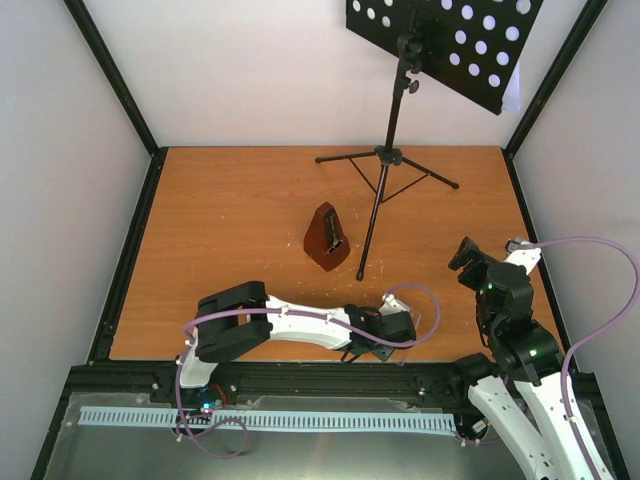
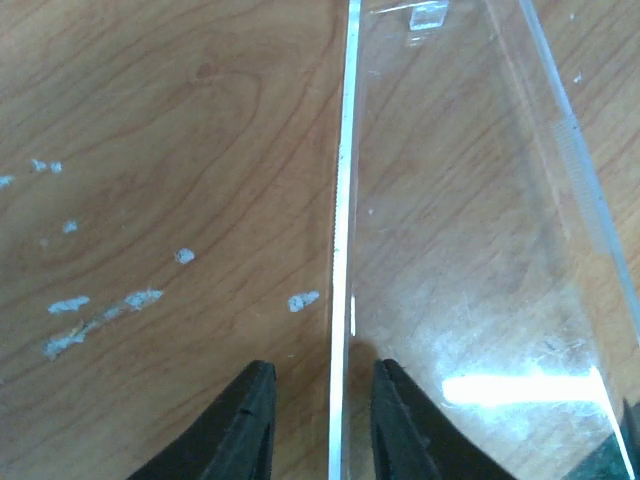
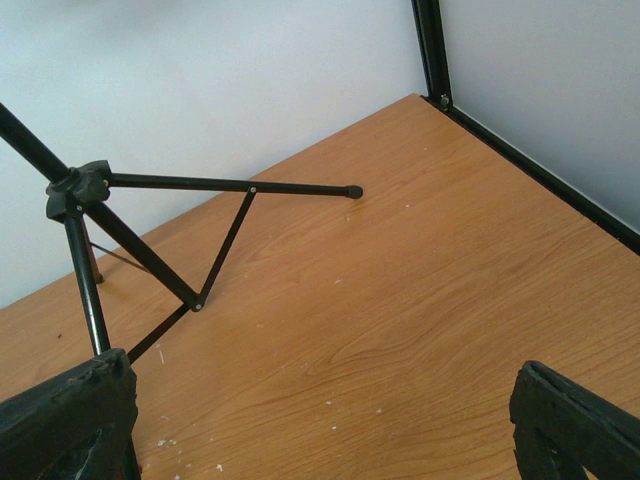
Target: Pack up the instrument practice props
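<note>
The red-brown pyramid metronome (image 1: 327, 237) stands mid-table without its cover. The clear plastic cover (image 2: 470, 250) lies flat on the wood at the near edge, faint in the top view (image 1: 425, 318). My left gripper (image 2: 322, 425) is low over the table, open, its fingers either side of the cover's left edge without touching it; it also shows in the top view (image 1: 398, 318). The black music stand (image 1: 385, 160) stands at the back, its perforated desk (image 1: 445, 45) tilted, with a white corner (image 1: 513, 96) behind it. My right gripper (image 3: 320, 440) is wide open and empty, right of the tripod legs (image 3: 150, 260).
A black frame post (image 3: 432, 50) and rail edge the table at the right and back. White walls close the back and sides. A tripod leg (image 1: 367, 245) reaches forward just right of the metronome. Small white flecks (image 2: 100, 305) mark the wood.
</note>
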You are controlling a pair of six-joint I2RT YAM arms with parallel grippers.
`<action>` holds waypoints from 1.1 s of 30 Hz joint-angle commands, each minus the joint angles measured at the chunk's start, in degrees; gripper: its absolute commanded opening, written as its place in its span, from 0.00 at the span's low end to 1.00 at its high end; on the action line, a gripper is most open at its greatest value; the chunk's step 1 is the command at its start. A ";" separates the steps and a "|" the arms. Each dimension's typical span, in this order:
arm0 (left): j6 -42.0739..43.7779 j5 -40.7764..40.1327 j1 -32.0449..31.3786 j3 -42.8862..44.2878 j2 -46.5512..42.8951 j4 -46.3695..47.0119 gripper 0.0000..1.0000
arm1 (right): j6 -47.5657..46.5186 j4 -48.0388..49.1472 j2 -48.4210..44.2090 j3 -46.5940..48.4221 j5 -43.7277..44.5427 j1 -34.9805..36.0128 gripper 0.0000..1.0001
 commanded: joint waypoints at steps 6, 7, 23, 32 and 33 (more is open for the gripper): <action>-2.75 -0.52 -0.43 -4.09 0.32 -5.29 0.01 | 0.77 1.44 0.14 -1.46 -1.98 -0.20 1.00; -3.03 -1.06 -0.43 -4.88 -0.27 -4.79 0.00 | 0.51 1.87 0.05 -1.67 -2.74 -0.20 1.00; -1.73 20.73 15.60 -31.29 -36.12 44.25 0.00 | -0.95 13.63 -9.67 -5.23 -43.69 -0.26 1.00; -4.14 40.81 22.30 -42.26 -48.52 68.02 0.00 | 11.02 30.63 -3.44 -4.21 -67.22 -0.20 1.00; -4.30 42.08 22.39 -42.17 -48.79 69.28 0.00 | 12.29 32.82 -2.51 -4.18 -69.08 -0.25 1.00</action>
